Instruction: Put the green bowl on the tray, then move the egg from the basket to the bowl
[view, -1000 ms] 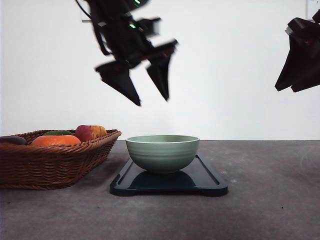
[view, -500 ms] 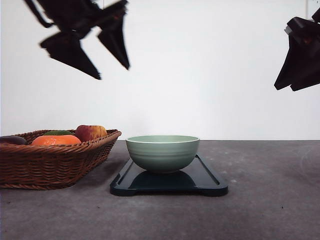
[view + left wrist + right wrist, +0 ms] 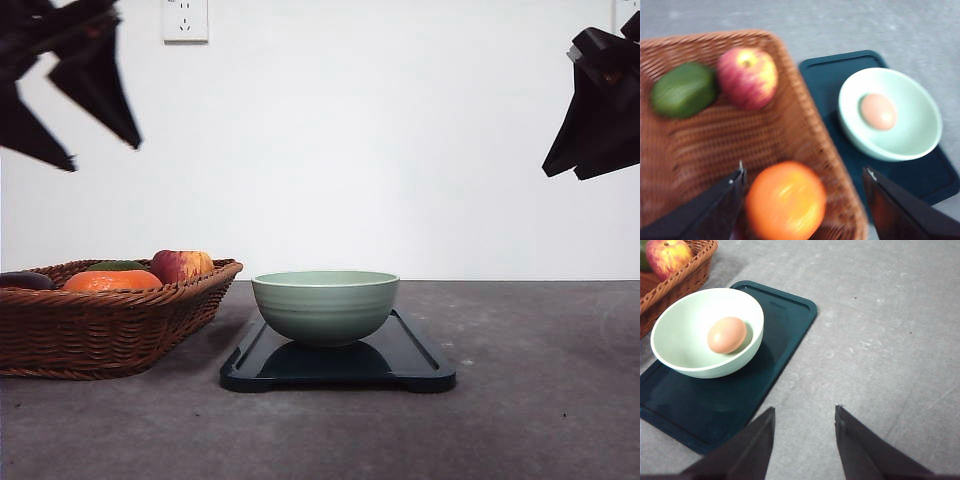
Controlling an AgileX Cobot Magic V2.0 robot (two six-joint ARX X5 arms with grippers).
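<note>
- Front view: the green bowl [image 3: 325,306] sits upright on the tray [image 3: 420,362], in the lower middle of the frame, and the tray lies flat on the grey counter [image 3: 540,420].
- The basket [image 3: 110,325] stands at the lower left of that frame, just beside the tray's left end. An apple [image 3: 180,265], an orange fruit [image 3: 112,281] and a green fruit [image 3: 115,266] show over its rim, and a dark item at its far left edge is too cut off to name.
- The left gripper [image 3: 105,145] hangs at the upper left of the frame, well above the basket, jaws spread wide with nothing between them.
- The right gripper [image 3: 565,170] hangs at the upper right edge, well apart from the bowl. From this angle its jaws overlap into one dark shape.
- A wall socket [image 3: 185,20] sits at the top of the frame on the white wall.
- Left wrist view: the egg [image 3: 878,111] lies inside the green bowl [image 3: 900,145], right of centre. The left gripper [image 3: 802,180] has widely parted fingers [image 3: 715,205] over the basket [image 3: 790,125], empty, with the orange fruit [image 3: 785,200] between them in the picture. The picture is somewhat blurred.
- Right wrist view: the egg [image 3: 727,334] rests in the bowl [image 3: 685,360] at the upper left, on the tray [image 3: 785,325]. The right gripper [image 3: 805,412] is parted and empty above bare counter [image 3: 890,340].
</note>
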